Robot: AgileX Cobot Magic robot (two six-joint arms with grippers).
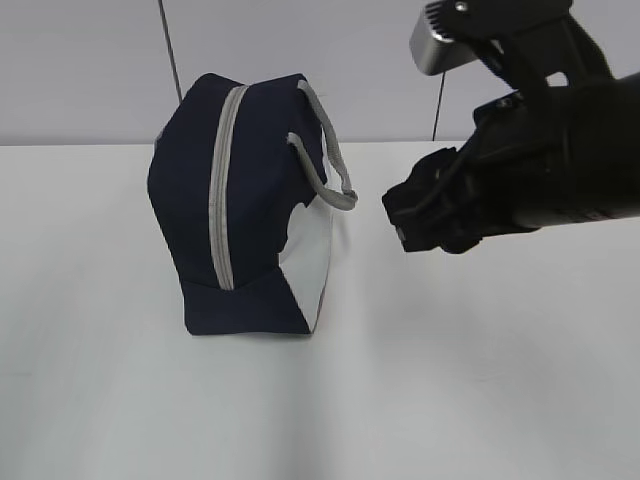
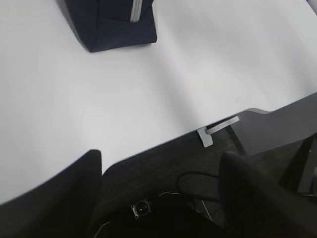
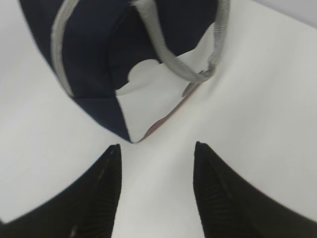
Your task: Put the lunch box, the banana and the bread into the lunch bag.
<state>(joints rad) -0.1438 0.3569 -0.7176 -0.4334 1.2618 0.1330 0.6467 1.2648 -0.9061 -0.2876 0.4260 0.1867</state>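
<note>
The navy lunch bag (image 1: 245,210) stands upright on the white table, its grey zipper (image 1: 222,190) closed and its grey handles (image 1: 325,150) hanging to the right. My right gripper (image 1: 405,215) hovers just right of the bag, open and empty; in the right wrist view it (image 3: 156,148) points at the bag's white side panel (image 3: 148,94). My left gripper (image 2: 161,158) is open and empty over the table's near edge, far from the bag (image 2: 111,22). The lunch box, the banana and the bread are out of view.
The white table (image 1: 450,380) stretches in front of and beside the bag. In the left wrist view the table edge (image 2: 163,141) drops to a dark floor with cables and a metal bracket (image 2: 215,131).
</note>
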